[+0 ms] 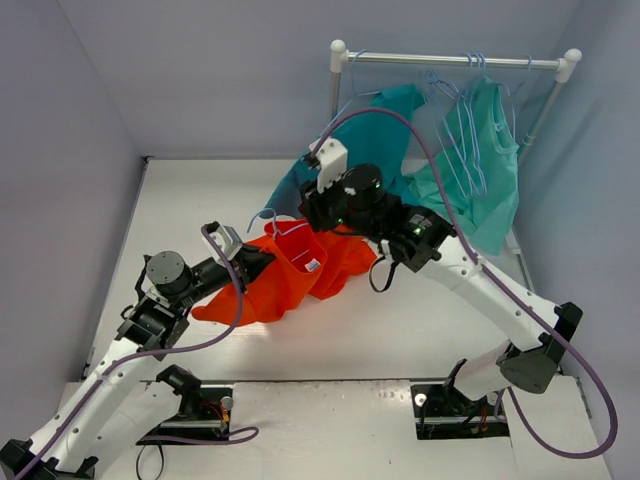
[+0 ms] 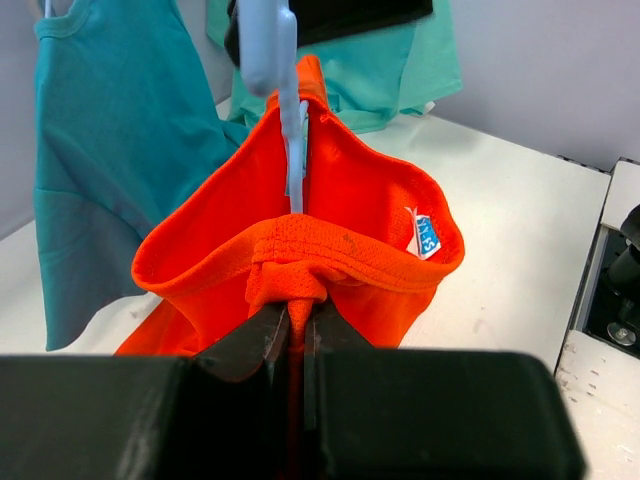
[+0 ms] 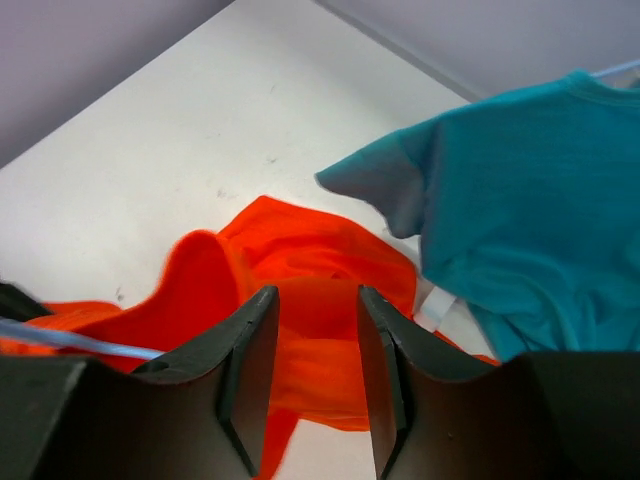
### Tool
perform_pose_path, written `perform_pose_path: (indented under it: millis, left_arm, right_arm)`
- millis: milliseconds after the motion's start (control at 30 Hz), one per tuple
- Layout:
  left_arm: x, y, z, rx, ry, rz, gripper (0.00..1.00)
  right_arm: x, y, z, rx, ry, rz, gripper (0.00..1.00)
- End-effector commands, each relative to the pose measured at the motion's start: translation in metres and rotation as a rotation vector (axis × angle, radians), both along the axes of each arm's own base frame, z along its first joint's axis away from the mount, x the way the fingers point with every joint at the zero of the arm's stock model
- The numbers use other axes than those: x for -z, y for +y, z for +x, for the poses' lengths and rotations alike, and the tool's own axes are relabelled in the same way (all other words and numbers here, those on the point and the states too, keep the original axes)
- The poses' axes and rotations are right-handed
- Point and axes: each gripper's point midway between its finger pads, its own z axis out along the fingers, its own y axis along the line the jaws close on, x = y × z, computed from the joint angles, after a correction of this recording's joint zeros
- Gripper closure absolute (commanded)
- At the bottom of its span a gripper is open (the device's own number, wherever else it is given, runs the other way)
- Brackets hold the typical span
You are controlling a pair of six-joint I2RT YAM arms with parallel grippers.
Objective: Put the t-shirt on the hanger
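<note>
Two grippers, one t-shirt (image 1: 300, 278) and one hanger (image 2: 296, 160) off the rack.
Left gripper (image 2: 297, 322) pinches collar hem; right gripper (image 3: 315, 370) spread, empty. Advice: hold collar taut, feed hanger arm toward shoulder.

The bright orange-red t-shirt (image 2: 350, 215) hangs from the left gripper, its neck raised and gaping open with a small white label (image 2: 424, 235) inside, while the thin pale blue hanger (image 2: 294, 150) reaches down into that opening.

L arm (image 1: 110, 375): white links, blk joints
R arm (image 1: 490, 290): same, white cam (image 1: 330, 165), green lights
cables (image 1: 240, 295): purple
bases (image 1: 195, 405): blk
L tool (image 2: 297, 325): blk fingers
R tool (image 3: 315, 300): blk fingers
</note>
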Motion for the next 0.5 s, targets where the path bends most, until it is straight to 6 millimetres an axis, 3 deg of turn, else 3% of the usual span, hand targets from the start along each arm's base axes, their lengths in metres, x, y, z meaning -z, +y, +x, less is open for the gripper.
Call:
perform_pose_path:
  millis: [0,100,200,367,467]
  left_arm:
    - [-0.047,-0.002,-0.004,0.021,-0.143,-0.086,1.00]
    - [-0.045,-0.004,-0.006,0.039,-0.143,-0.080,1.00]
    - [-0.044,-0.007,-0.008,0.063,-0.140,-0.075,1.00]
    - [-0.047,-0.012,-0.010,0.095,-0.136,-0.073,1.00]
    - [-0.048,-0.016,-0.013,0.131,-0.134,-0.068,1.00]
  right_arm:
    - [-0.056,-0.050,0.016,-0.041,-0.102,0.114,0.58]
    - [-0.043,-0.075,0.016,-0.128,-0.104,0.088,0.47]
    - [-0.022,-0.084,0.006,-0.265,-0.098,0.060,0.41]
    - [0.009,-0.080,-0.009,-0.448,-0.139,-0.010,0.33]
    - [0.021,-0.078,-0.009,-0.493,-0.161,-0.047,0.31]
